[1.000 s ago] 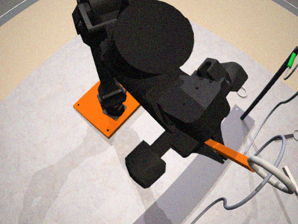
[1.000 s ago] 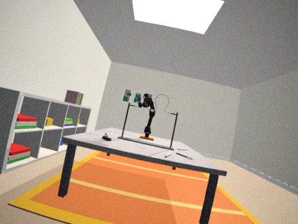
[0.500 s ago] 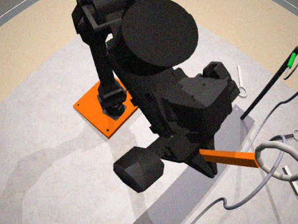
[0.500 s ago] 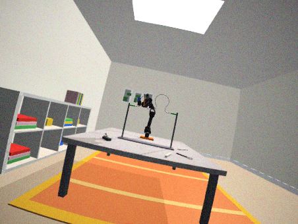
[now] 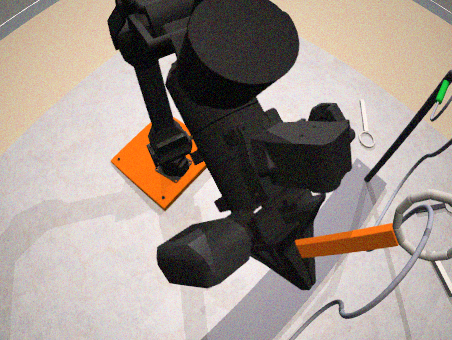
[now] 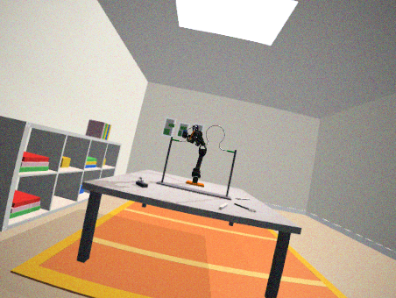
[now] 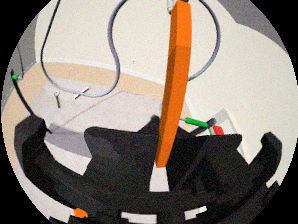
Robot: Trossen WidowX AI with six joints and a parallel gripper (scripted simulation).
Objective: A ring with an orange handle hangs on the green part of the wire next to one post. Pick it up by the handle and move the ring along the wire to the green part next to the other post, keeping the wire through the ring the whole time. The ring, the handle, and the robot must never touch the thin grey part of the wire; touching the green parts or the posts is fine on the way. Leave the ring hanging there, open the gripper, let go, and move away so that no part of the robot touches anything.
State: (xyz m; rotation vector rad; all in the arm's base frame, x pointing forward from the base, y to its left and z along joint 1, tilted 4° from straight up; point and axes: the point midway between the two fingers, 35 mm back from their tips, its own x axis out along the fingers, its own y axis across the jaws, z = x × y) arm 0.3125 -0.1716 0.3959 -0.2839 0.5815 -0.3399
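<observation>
My gripper (image 5: 302, 248) (image 7: 158, 119) is shut on the orange handle (image 5: 350, 240) (image 7: 176, 85). The beige ring (image 5: 398, 220) stands at the handle's far end; in the wrist view it is almost all out of view past the top edge. The grey wire (image 5: 349, 316) (image 6: 224, 134) (image 7: 110, 40) shows inside the ring's opening in the top view; whether they touch, I cannot tell. One green part (image 5: 442, 91) (image 6: 229, 151) (image 7: 15, 77) is by one post (image 5: 400, 140) (image 6: 231, 175). The other green part (image 6: 175, 140) (image 7: 196, 122) is by the other post (image 6: 166, 159).
The wire's curves lie close beside and beyond the ring. The orange base plate (image 5: 135, 167) is under the arm. A small ring-ended tool (image 5: 364, 115) (image 7: 58, 100) and a white strip (image 5: 443, 277) lie on the table. A dark object (image 6: 141, 183) lies near the table's left end.
</observation>
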